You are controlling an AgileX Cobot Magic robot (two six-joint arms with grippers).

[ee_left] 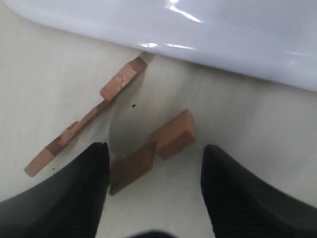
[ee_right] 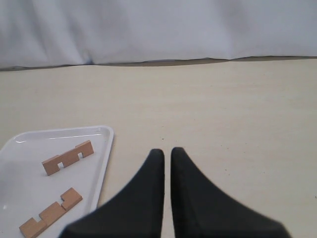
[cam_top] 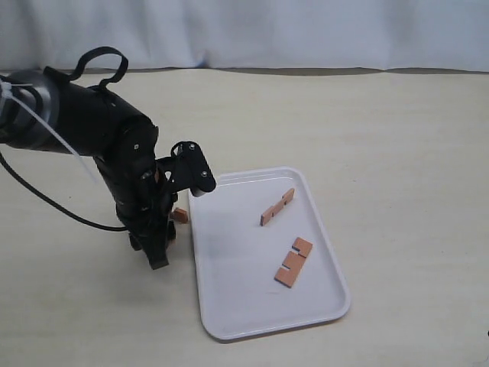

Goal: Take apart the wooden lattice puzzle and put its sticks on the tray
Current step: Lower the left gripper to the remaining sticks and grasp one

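Note:
No interlocked lattice shows, only separate sticks. Two sticks [cam_top: 277,206] [cam_top: 293,262] lie apart on the white tray [cam_top: 237,306]. Two more rest on the table beside the tray's left rim [ee_left: 208,44]: a flat notched stick [ee_left: 168,134] and a second stick [ee_left: 89,116] lying slantwise next to it. My left gripper [ee_left: 154,148] hangs open over the flat stick, one finger [ee_left: 84,183] on each side and neither touching it. From the exterior, the left gripper [cam_top: 164,243] points down by a stick end [cam_top: 179,215]. My right gripper [ee_right: 163,151] is shut and empty, to the right of the tray.
The tray's right rim [ee_right: 104,144] and its two sticks [ee_right: 68,157] [ee_right: 51,213] show in the right wrist view. A white cloth backdrop [cam_top: 306,30] closes the far table edge. A black cable [cam_top: 46,200] trails from the left arm.

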